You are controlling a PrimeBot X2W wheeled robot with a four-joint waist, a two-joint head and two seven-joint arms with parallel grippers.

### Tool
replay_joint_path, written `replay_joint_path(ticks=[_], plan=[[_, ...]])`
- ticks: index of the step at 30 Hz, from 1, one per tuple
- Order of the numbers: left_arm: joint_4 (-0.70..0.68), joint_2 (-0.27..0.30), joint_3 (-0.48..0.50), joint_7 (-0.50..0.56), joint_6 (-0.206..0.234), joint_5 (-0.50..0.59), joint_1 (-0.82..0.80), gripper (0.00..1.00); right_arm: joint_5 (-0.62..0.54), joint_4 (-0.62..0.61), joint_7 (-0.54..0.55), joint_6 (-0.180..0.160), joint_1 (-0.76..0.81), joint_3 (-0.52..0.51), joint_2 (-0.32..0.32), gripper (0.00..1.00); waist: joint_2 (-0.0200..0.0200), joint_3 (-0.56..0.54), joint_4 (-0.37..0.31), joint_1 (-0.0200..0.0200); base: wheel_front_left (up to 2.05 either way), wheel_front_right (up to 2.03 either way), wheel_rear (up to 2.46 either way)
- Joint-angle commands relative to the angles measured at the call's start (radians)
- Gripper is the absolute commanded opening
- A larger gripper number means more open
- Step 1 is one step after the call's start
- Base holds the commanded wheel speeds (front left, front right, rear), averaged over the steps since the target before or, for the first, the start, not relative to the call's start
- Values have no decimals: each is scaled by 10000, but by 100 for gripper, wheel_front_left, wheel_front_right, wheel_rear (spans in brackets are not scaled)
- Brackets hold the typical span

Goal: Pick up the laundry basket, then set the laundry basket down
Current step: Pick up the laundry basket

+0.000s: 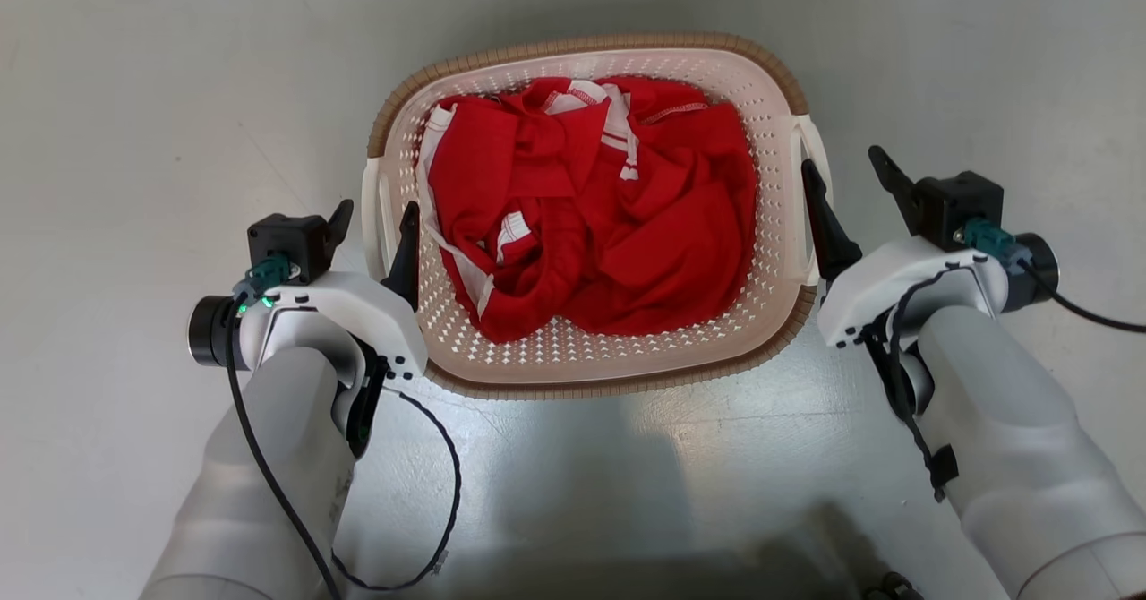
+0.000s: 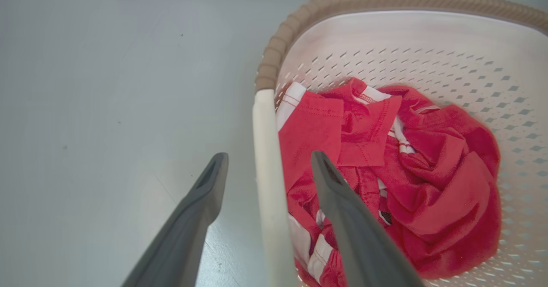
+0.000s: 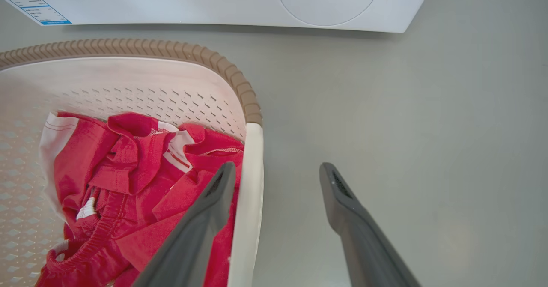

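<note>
Now, you see the white washing machine point(image 3: 214, 0) just beyond the laundry basket point(image 1: 591, 43), which sits on the grey floor point(image 1: 134, 90) holding crumpled red clothes point(image 1: 609, 224) (white-trimmed). Your left gripper point(image 1: 376, 219) and right gripper point(image 1: 842, 166) straddle the basket's side handles point(image 1: 816, 148), fingers spread, nothing clamped.

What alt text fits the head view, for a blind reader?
A cream laundry basket holding red clothes, grey floor around it. The open left gripper and open right gripper each straddle a white side handle.
</note>
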Motion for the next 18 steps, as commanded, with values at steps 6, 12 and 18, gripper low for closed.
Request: replay_joint_path(ticks=[6,12,18], plan=[[952,252,-203,-39,62,-259,-507,100,516,305,-136,29,-162,628,118,100,0,282,21,0,0,0,0],[1493,252,-551,-37,106,-460,-948,100,1032,712,-136,29,-392,1090,118,100,0,421,71,0,0,0,0],[1784,252,-906,84,235,-672,-1209,100,1309,1080,-136,29,-662,1464,118,100,0,544,107,0,0,0,0]])
